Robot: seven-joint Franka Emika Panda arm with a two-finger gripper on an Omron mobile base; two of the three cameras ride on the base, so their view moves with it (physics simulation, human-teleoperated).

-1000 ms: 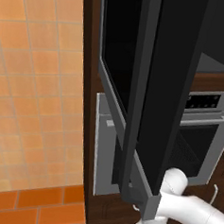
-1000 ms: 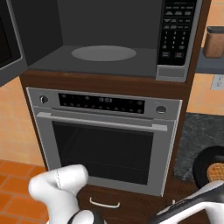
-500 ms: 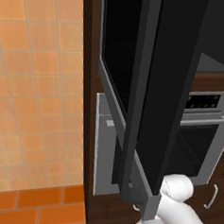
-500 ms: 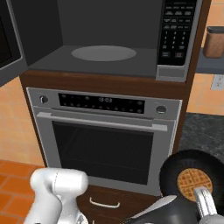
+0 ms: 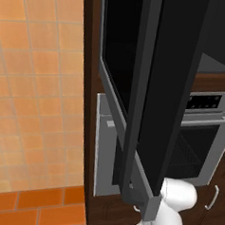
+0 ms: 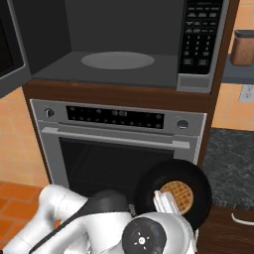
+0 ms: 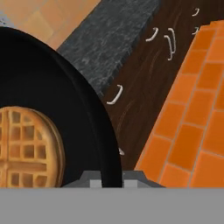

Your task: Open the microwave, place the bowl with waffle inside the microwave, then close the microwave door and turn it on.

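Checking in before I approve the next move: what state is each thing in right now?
microwave door: swung wide open.
microwave: cavity bare, turntable unloaded.
bowl: lifted in front of the oven, rim in the tool.
waffle: lying in the bowl.
oven: door closed.
tool: shut on the bowl rim.

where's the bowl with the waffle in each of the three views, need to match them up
Left base view: I can't find it here; the open microwave door fills the middle.
Right base view: the black bowl is at lower centre-right, in front of the oven, with the waffle inside.
Hand view: the bowl takes up the left half, waffle at lower left.
Shared landmark: the oven appears in both base views.
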